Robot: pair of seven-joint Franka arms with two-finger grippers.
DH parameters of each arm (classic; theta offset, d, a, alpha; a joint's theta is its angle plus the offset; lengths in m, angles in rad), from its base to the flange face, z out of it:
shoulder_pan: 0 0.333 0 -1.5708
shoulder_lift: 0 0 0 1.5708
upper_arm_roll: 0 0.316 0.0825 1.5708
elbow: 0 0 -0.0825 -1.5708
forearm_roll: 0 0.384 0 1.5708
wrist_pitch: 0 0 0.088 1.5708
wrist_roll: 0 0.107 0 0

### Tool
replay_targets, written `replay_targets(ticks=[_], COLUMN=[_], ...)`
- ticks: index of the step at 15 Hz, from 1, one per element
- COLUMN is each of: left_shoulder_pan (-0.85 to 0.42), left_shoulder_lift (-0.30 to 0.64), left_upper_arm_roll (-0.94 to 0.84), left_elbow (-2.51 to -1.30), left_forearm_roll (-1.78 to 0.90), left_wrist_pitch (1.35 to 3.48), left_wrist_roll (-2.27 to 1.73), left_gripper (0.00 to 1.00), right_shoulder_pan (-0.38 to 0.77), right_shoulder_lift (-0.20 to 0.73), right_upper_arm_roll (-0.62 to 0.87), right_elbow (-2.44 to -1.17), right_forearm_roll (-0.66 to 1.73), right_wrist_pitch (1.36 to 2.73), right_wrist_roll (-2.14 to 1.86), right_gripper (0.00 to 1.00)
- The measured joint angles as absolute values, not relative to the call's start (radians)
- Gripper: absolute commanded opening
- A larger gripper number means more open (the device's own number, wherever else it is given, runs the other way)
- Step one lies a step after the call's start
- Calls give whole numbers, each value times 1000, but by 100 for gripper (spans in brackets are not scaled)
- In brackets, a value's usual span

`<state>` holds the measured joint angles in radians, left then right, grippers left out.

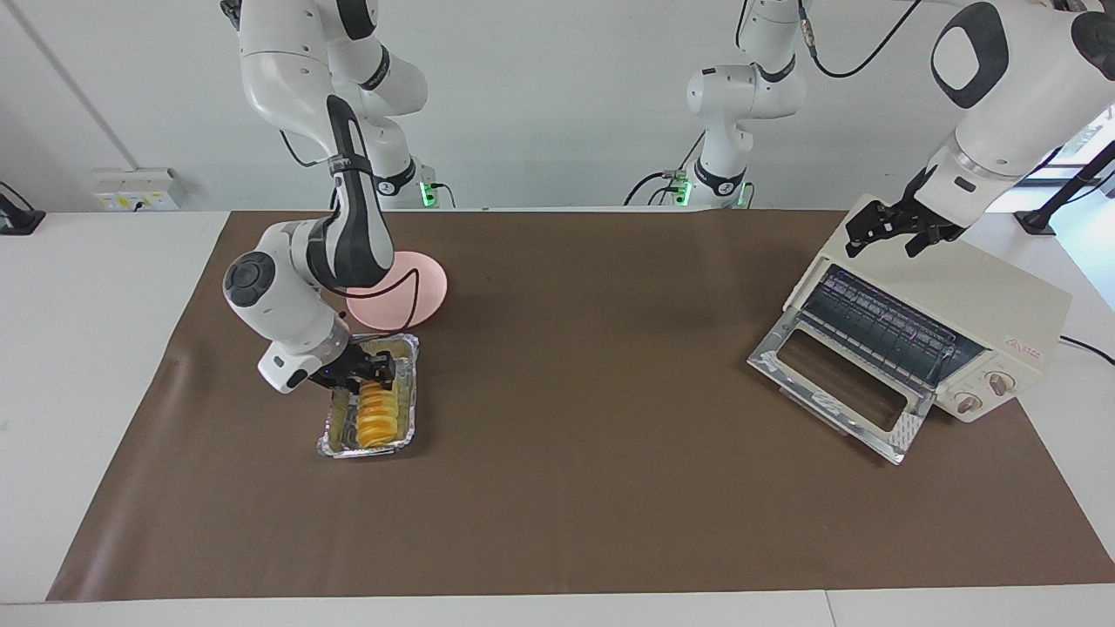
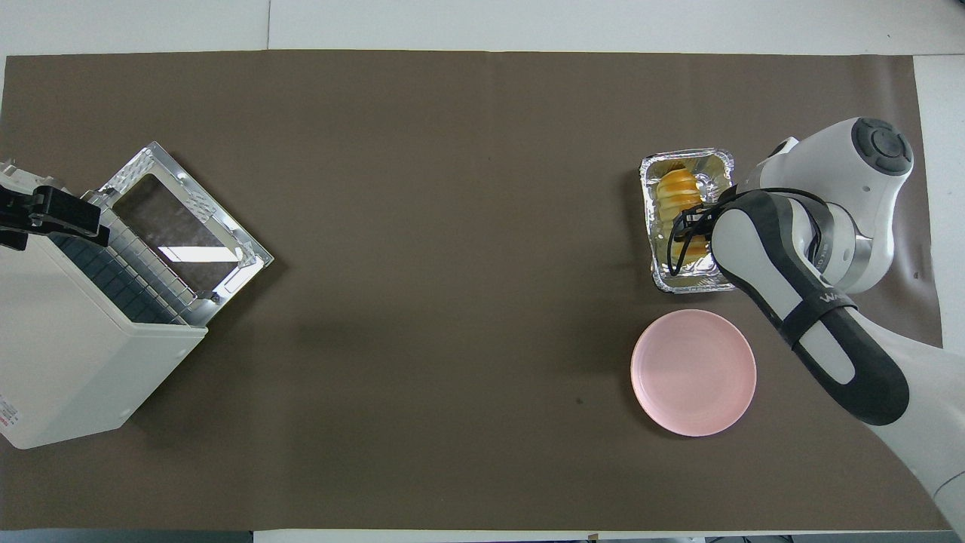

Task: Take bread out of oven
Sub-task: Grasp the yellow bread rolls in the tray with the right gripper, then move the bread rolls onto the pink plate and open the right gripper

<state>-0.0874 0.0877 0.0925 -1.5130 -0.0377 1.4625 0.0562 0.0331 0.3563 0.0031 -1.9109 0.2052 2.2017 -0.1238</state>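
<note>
I have the right gripper [image 1: 376, 376] down on the bread [image 1: 381, 416] in the foil tray [image 1: 409, 361], finger state unreadable; left gripper [image 1: 897, 228] waits, fingers spread, over the oven [image 1: 1002, 300]; next, a lift toward the pink plate [image 1: 418, 292] beside that tray.

Bright, even overhead light, soft shadows under the oven [image 1: 936, 322], glare on its door, sharp focus.

You are looking at wide bare cloth [image 1: 592, 366] lying between the foil tray [image 1: 331, 435] and the oven [image 1: 1002, 305]; its dropped door [image 1: 836, 383] is jutting out, and the plate [image 1: 418, 287] is sitting just beside the tray.
</note>
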Motion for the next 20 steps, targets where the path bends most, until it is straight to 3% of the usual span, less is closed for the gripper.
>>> replay_targets(ticks=[5, 10, 15, 20], left_shoulder_pan=[-87, -87, -87, -87], left_shoulder_lift=[88, 88, 88, 88], left_upper_arm_roll=[93, 93, 93, 93], left_elbow=[-1513, -1513, -1513, -1513], left_forearm_roll=[-38, -38, -38, -38], left_wrist_pitch=[1462, 1462, 1462, 1462], left_wrist_roll=[56, 56, 56, 56], left_gripper=[100, 100, 100, 100], right_shoulder_pan=[33, 32, 34, 56], right_shoulder_lift=[351, 322, 195, -1], right_upper_arm_roll=[3, -2, -4, 4], right_elbow=[-1895, -1784, -1798, -1999], right_forearm_roll=[205, 191, 187, 171], right_wrist_pitch=[2182, 2033, 1861, 1808], right_wrist_roll=[-124, -124, -74, -22], right_gripper=[0, 0, 0, 0])
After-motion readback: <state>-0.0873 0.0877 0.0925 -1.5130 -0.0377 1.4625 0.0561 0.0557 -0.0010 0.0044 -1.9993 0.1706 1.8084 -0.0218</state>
